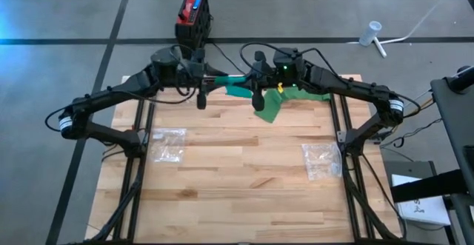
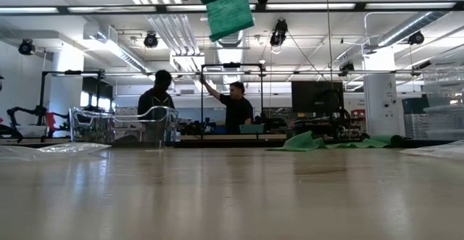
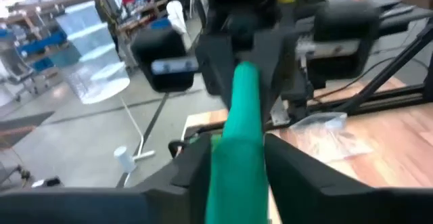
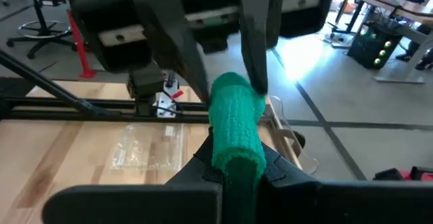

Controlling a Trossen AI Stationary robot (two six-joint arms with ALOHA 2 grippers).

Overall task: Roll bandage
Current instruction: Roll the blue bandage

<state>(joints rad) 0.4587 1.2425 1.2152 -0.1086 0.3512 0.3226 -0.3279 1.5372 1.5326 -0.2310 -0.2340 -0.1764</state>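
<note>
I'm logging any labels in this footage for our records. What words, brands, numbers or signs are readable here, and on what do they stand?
No text can be read in any view.
Clear plastic bags on the wooden table: any print too small to read.
Red and black box on the floor: markings too small to read.
Rolled green bandage, held between both grippers: no print visible.

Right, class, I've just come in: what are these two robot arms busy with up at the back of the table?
Both arms meet above the far edge of the wooden table, holding a rolled green bandage in the air between them. The right gripper is shut on one end of the roll, and the left gripper has its fingers around the other end. A loose tail of bandage hangs down from the roll. Two clear plastic bags lie untouched on the table.
</note>
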